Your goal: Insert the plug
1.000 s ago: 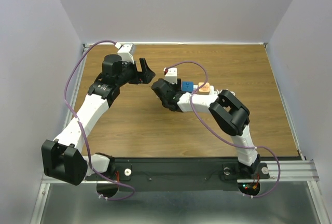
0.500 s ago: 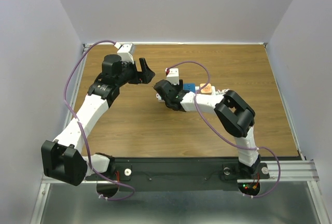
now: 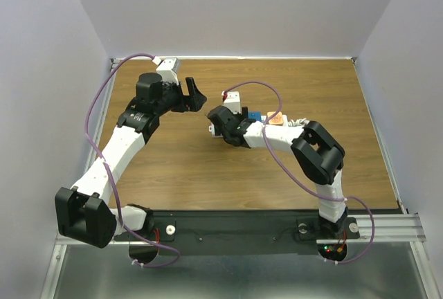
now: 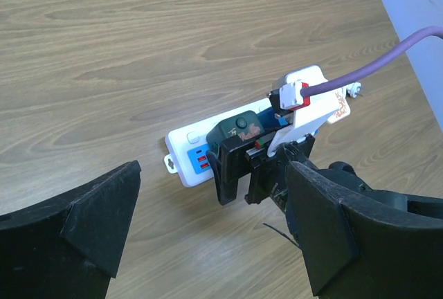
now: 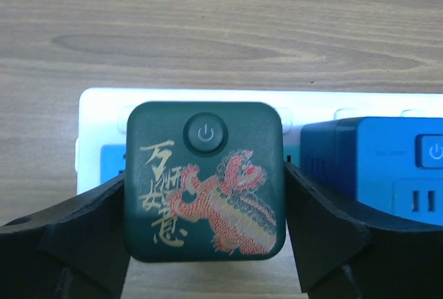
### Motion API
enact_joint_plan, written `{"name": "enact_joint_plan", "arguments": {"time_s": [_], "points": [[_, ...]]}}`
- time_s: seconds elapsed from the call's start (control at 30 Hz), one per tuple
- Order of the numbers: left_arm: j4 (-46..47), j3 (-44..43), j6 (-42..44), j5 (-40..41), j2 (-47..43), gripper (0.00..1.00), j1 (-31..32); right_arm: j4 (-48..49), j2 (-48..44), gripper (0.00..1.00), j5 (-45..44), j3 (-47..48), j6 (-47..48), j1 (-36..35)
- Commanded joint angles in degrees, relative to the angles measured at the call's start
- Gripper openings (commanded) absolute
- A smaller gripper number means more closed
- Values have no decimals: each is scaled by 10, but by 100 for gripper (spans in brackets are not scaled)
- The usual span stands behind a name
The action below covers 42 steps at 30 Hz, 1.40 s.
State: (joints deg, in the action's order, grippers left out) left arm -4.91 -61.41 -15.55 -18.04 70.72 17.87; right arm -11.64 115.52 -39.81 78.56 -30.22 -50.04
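The plug (image 5: 204, 195) is a dark green square block with a power button and a red-and-gold lion print. It sits on the left end of the white power strip (image 5: 97, 105), next to a blue adapter (image 5: 367, 160). My right gripper (image 5: 205, 174) is opening around the plug. In the left wrist view the plug (image 4: 239, 127) stands on the strip (image 4: 181, 143) with the right gripper (image 4: 242, 174) over it. My left gripper (image 3: 196, 95) is open and empty, a short way left of the strip.
An orange-topped adapter (image 3: 275, 117) stands on the strip right of the blue adapter (image 3: 255, 115). A purple cable (image 3: 259, 86) loops over the right wrist. Grey walls close the wooden table (image 3: 332, 105) at the back and both sides.
The plug and the strip have slid a little right together with the right gripper. The left arm has not moved.
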Motion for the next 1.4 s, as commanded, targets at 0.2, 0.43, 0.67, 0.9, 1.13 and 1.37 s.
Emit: {"name": "enact_joint_plan", "arguments": {"time_s": [0.2, 0.43, 0.67, 0.9, 1.13, 1.37], "points": [[27, 9, 1, -1, -19, 96, -3, -72, -41, 85, 58, -16, 13, 8], [27, 9, 0, -2, -18, 96, -3, -73, -51, 86, 84, 4, 22, 28], [27, 9, -1, 0, -17, 96, -3, -73, -58, 86, 103, 26, 37, 39], [27, 11, 0, 0, -18, 96, -3, -75, -60, 86, 125, 60, 64, 66], [27, 10, 0, 1, -18, 96, -3, -86, -48, 86, 135, 83, 82, 86], [29, 12, -3, -3, -13, 96, -3, -102, -36, 86, 153, 119, 92, 93]]}}
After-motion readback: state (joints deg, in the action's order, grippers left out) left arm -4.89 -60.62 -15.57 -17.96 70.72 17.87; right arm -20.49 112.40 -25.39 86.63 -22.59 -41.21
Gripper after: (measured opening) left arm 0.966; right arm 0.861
